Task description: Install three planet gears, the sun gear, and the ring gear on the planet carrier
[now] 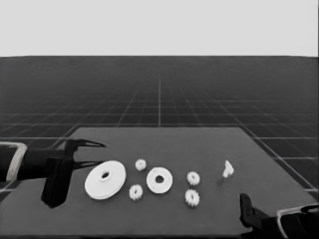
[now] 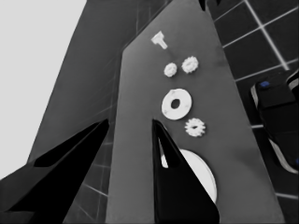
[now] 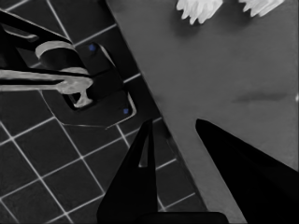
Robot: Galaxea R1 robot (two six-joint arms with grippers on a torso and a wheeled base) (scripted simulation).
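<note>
The left pincer (image 1: 97,154) waits over the left end of the desk (image 1: 199,144), its two pointed fingers spread wide and holding nothing; the tips point right, toward the larger round part (image 1: 105,179). That part – the biggest white disc, flat, with a small hole in the middle and a raised hub around it – lies just right of the fingers, its far edge meeting the nearer one's tip in the head view. In the left wrist view one finger (image 2: 175,182) crosses in front of the disc (image 2: 203,175) and hides part of it.

Right of it lies the smaller round part (image 1: 159,180), a white disc with a wider hole. Two gears sit between the two discs: one on the far side (image 1: 140,164), one nearer (image 1: 135,192). Both are small, white and toothed, close to the discs but touching neither. Two more gears lie right of the smaller disc, one farther (image 1: 193,178) and one nearer (image 1: 192,197), just beside each other.

The thin white piece (image 1: 228,169) lies well right of the gears, alone – in the left wrist view it reads as a small T shape (image 2: 159,39).

The right pincer (image 1: 245,209) is parked at the near right corner of the desk, its fingers (image 3: 135,182) wide apart with nothing between them.
</note>
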